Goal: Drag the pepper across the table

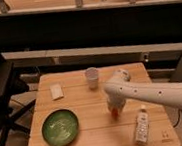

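The pepper [115, 113] is a small orange-red piece showing just under my gripper [114, 107], right of the middle of the light wooden table [93, 138]. The white arm reaches in from the right edge and bends down over the pepper, hiding most of it. The gripper's tip sits right on the pepper.
A green plate [61, 127] lies at the front left. A white cup [92, 78] stands at the back centre. A white bottle [140, 126] lies at the front right, close to the arm. A small white packet [56, 92] lies at the back left. A dark chair stands left of the table.
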`<state>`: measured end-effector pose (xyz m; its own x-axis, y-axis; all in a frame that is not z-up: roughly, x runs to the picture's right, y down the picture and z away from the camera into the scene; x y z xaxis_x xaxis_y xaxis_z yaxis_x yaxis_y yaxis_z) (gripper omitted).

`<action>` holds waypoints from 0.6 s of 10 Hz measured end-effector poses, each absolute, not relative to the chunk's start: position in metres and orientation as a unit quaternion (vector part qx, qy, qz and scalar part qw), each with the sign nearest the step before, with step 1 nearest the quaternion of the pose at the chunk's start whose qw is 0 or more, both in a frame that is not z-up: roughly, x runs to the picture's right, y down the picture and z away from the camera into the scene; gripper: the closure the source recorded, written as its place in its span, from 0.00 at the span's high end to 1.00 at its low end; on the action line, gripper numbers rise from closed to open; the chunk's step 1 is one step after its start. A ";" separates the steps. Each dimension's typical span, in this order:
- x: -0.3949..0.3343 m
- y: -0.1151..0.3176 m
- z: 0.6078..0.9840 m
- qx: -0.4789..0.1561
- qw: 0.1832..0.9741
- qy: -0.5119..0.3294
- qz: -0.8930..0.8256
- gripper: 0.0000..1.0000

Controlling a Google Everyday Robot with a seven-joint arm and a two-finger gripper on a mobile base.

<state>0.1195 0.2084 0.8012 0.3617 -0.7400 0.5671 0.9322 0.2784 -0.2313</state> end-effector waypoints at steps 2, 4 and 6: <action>0.111 0.210 0.799 -0.268 0.770 -0.179 -0.550 0.00; 0.111 0.211 0.797 -0.267 0.767 -0.180 -0.555 0.00; 0.105 0.210 0.797 -0.264 0.761 -0.182 -0.564 0.00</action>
<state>0.1048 0.2098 0.7966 0.2976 -0.7619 0.5753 0.9545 0.2243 -0.1966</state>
